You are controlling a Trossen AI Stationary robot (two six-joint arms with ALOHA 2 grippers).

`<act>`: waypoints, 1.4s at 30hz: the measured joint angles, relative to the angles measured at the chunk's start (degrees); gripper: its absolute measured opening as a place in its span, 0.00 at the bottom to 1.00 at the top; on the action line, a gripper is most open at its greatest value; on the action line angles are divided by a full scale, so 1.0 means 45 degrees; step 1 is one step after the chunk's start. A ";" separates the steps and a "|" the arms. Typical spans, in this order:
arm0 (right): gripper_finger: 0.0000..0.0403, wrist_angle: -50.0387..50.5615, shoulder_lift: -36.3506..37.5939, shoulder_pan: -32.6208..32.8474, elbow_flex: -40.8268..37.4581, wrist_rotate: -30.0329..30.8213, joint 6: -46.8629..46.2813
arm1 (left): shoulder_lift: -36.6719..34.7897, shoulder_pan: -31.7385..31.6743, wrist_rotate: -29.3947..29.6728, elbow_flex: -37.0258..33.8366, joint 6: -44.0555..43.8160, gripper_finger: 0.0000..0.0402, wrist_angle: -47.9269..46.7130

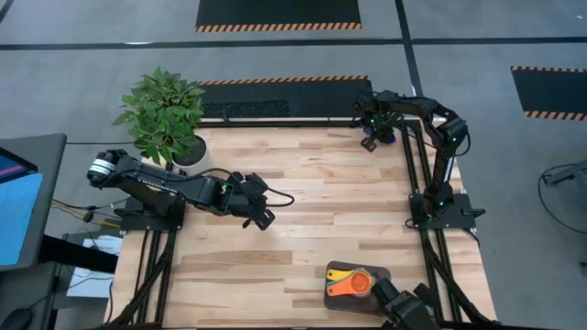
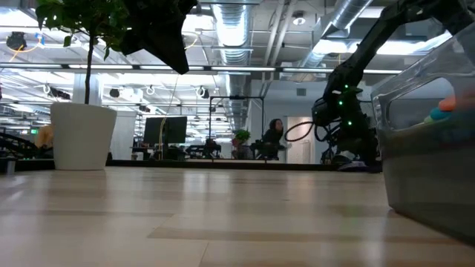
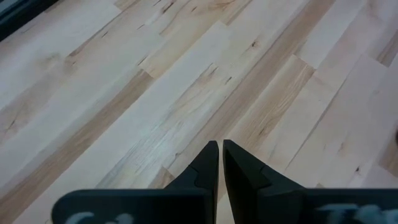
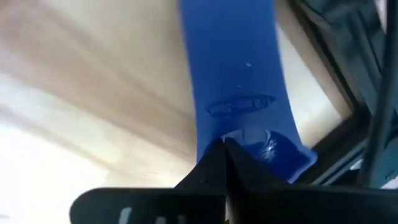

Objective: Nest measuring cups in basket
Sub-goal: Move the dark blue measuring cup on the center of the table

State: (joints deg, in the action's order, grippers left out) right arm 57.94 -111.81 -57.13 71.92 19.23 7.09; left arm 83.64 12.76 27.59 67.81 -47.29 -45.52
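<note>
The basket (image 1: 376,274) sits near the table's near edge, right of centre, and holds red, yellow and orange measuring cups (image 1: 348,282). In the low view its see-through plastic wall (image 2: 430,170) fills the right side. My right gripper (image 4: 224,144) is at the table's far right corner (image 1: 374,137), shut and empty, just over a blue measuring cup (image 4: 233,68); the cup's flat handle and part of its bowl show. My left gripper (image 3: 220,147) is shut and holds nothing, hovering over bare wood left of the table's centre (image 1: 261,215). My right gripper's two closed fingertips are over the blue cup, with nothing between them. The handle runs on away from the fingers, in line with them. Part of the bowl shows at the fingertips, and I cannot tell whether the cup rests on the table.
A potted plant (image 1: 165,115) stands at the table's far left corner, and its white pot (image 2: 82,137) shows in the low view. A dark camera mount (image 1: 404,307) sits at the near edge beside the basket. Bare wood lies between the arms. A person (image 2: 273,137) is far off in the room.
</note>
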 joint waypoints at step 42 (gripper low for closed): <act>0.03 0.2082 0.2440 1.1080 -0.0010 -0.5385 -0.2119 | 0.0000 -0.0001 -0.0305 0.0000 0.0260 0.03 -0.0010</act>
State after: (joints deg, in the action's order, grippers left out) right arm 67.30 -100.83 -7.27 71.88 -5.00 -2.44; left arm 83.64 12.75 26.22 67.81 -46.12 -45.56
